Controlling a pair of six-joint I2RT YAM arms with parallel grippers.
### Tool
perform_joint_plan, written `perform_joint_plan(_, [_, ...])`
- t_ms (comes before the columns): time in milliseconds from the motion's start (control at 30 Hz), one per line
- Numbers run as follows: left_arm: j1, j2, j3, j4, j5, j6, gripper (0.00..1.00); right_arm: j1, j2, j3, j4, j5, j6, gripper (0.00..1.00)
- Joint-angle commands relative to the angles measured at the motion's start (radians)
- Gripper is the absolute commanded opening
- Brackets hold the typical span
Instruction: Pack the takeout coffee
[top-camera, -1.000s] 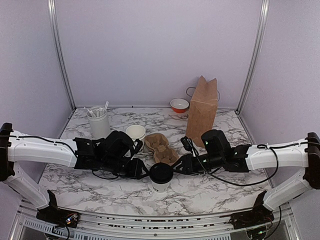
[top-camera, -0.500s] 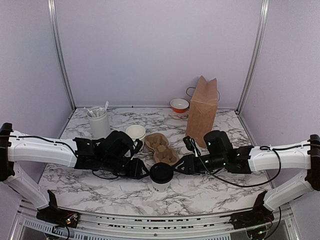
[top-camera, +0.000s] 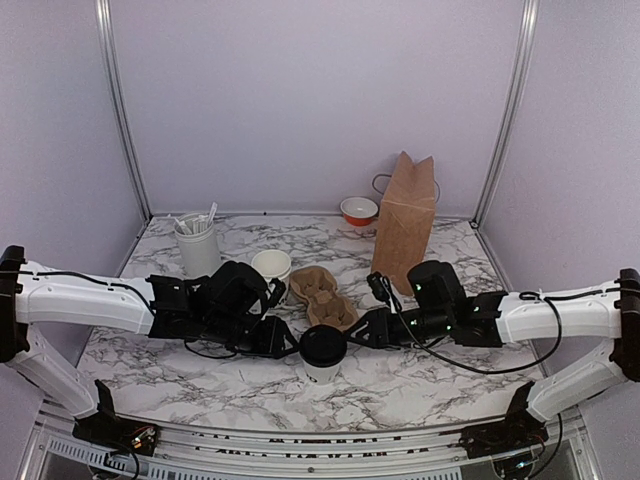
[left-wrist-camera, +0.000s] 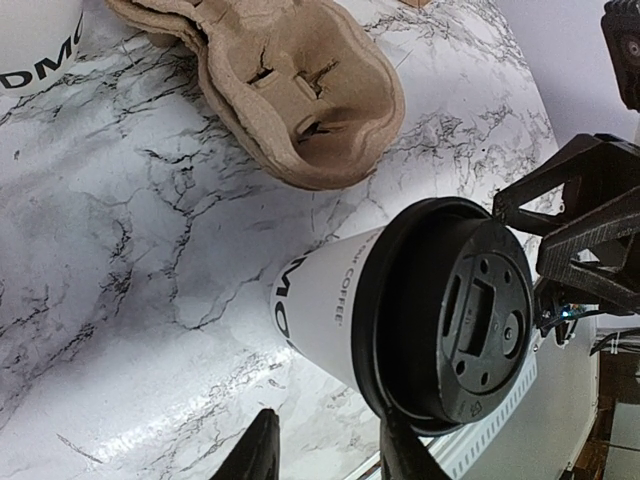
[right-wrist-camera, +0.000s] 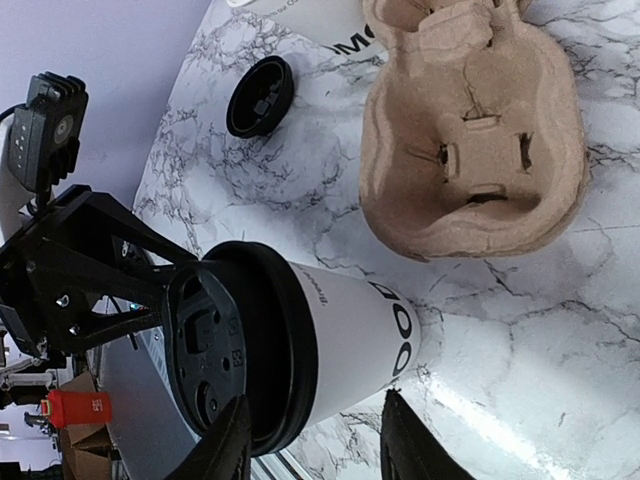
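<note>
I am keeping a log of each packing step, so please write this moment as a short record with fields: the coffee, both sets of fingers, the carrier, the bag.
coffee: lidded cup upright on the marble table, near the front
left fingers: apart, just left of the cup, not around it
right fingers: apart, just right of the cup, not around it
carrier: cardboard cup carrier behind the cup, nothing in it
bag: brown paper bag standing at the back right
packed: not yet

We found the marble table (top-camera: 420, 385) carrying the takeout coffee (top-camera: 322, 352) near its front, a cardboard carrier (top-camera: 322, 295) just behind, and farther back a lidless cup (top-camera: 271, 267), loose lid (right-wrist-camera: 260, 95), utensil holder (top-camera: 197, 248), paper bag (top-camera: 405, 222) and bowl (top-camera: 359, 211).
</note>
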Motion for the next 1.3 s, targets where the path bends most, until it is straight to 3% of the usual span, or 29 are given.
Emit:
perform_joint_plan(0, [-0.004, -0.008, 0.026, 0.016, 0.010, 0.011, 0.36, -0.008, 0.014, 0.000, 0.011, 0.009, 0.007, 0.41])
perform_joint_plan(833, [-0.005, 0.046, 0.047, 0.030, 0.024, 0.016, 0.36, -0.007, 0.037, -0.012, 0.025, -0.012, 0.008, 0.40])
perform_joint_plan(1267, [-0.006, 0.058, -0.080, 0.017, -0.005, -0.006, 0.35, 0.028, 0.069, -0.039, 0.036, -0.001, 0.021, 0.39])
